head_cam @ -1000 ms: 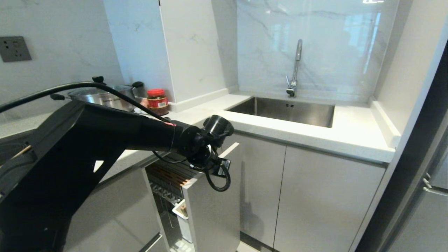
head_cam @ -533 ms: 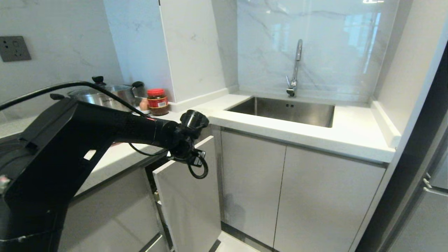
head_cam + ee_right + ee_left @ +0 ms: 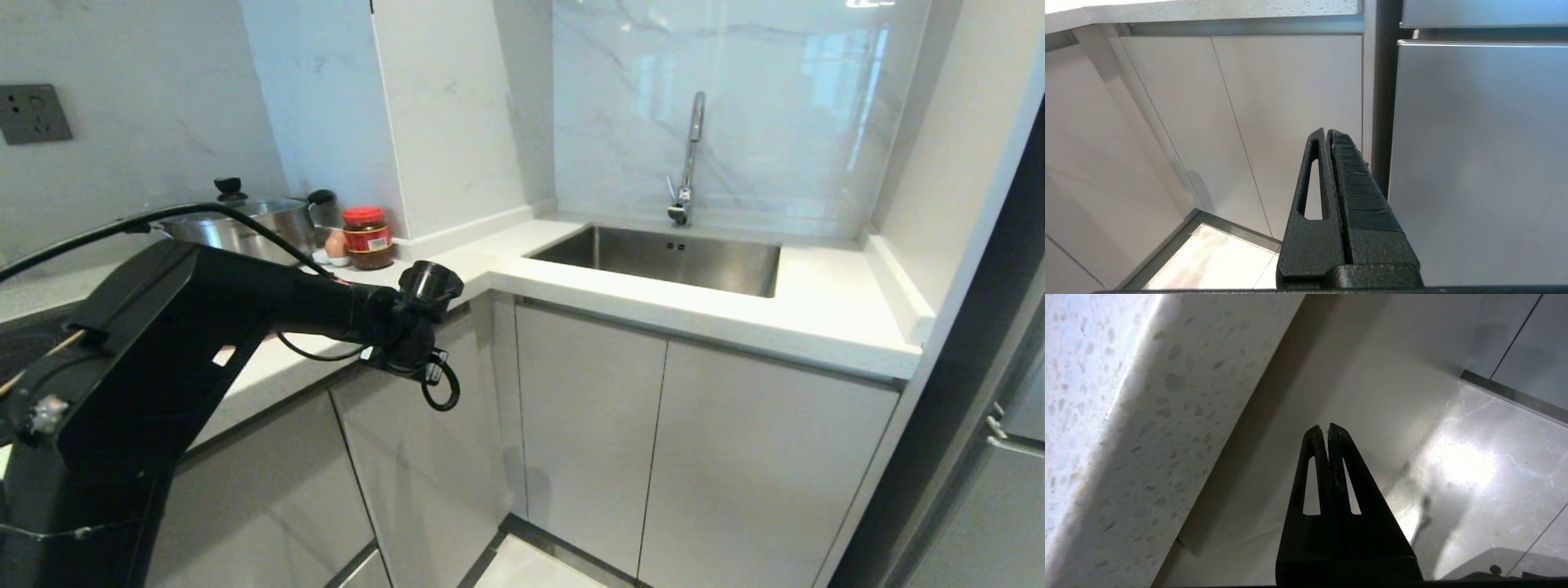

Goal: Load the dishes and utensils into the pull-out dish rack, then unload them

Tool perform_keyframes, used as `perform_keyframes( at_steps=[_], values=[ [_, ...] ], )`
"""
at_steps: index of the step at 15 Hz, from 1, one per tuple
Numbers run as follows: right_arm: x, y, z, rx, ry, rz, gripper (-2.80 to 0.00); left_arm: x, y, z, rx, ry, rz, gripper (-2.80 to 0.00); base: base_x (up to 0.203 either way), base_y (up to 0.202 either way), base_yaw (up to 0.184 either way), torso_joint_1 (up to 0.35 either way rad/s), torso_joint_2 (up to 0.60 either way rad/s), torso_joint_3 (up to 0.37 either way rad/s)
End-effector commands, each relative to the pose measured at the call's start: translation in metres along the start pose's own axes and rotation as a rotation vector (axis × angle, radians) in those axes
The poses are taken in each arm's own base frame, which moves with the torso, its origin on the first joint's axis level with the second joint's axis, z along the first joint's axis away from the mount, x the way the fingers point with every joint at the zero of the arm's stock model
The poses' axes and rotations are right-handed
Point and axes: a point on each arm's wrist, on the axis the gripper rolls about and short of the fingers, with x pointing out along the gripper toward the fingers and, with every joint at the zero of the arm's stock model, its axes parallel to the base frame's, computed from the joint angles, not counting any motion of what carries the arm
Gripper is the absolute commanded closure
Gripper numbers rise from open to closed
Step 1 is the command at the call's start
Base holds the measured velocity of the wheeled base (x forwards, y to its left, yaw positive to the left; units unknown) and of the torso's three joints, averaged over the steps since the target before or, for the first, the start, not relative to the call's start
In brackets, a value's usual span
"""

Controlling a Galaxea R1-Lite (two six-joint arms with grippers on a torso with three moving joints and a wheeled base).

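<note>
The left gripper [image 3: 1328,430] is sitting clenched with its two fingers pressed flat together and nothing between them, its tips lying against or just at the pale front panel of the pull-out dish rack [image 3: 424,457], right under the speckled edge of the worktop [image 3: 1126,416]; whether the tips are actually touching the panel cannot be told. In the head view the black left arm is reaching across from the left, its wrist hanging at the top edge of that narrow panel, which is lying flush with the neighbouring cabinet doors, so the wire basket and whatever it is carrying are hidden. The right gripper [image 3: 1327,134] is also clenched and empty, hanging low beside the cabinet fronts and pointing forward, nearly level, near a grey appliance door [image 3: 1478,163]. On the worktop, behind the left arm, a lidded steel pot [image 3: 245,222] is standing next to a red-capped jar [image 3: 367,237], with an egg [image 3: 335,242] between them. Farther right, the steel sink [image 3: 661,260] and its tap [image 3: 688,159] are sitting against the marbled wall.
</note>
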Motion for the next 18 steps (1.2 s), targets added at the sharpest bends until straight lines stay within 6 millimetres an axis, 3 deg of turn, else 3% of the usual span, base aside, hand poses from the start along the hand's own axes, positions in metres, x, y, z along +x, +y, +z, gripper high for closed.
perform_keyframes(
  at_steps=[1,5,9,11,14,18],
  values=[
    [0.0,0.0,0.0,0.001,-0.003,-0.001,0.0,0.001,0.0,0.0,0.001,0.003,0.004,0.0,0.0,0.0,0.0,0.0,0.0,0.0],
    [0.0,0.0,0.0,0.001,-0.003,-0.001,0.0,-0.009,0.001,0.003,-0.008,-0.018,-0.003,0.0,0.0,0.0,0.0,0.0,0.0,0.0],
    [0.0,0.0,0.0,0.001,-0.003,-0.001,0.0,-0.041,0.008,0.008,-0.019,-0.07,-0.074,0.0,0.0,0.0,0.0,0.0,0.0,0.0],
    [0.0,0.0,0.0,0.001,-0.003,-0.001,0.0,-0.073,0.027,0.015,-0.057,-0.138,-0.156,0.0,0.0,0.0,0.0,0.0,0.0,0.0],
    [0.0,0.0,0.0,0.001,-0.003,-0.001,0.0,-0.137,0.07,0.02,-0.172,-0.247,-0.35,0.0,0.0,0.0,0.0,0.0,0.0,0.0],
    [0.0,0.0,0.0,0.001,-0.003,-0.001,0.0,-0.233,0.137,-0.006,-0.226,-0.389,-0.571,0.0,0.0,0.0,0.0,0.0,0.0,0.0]
  ],
)
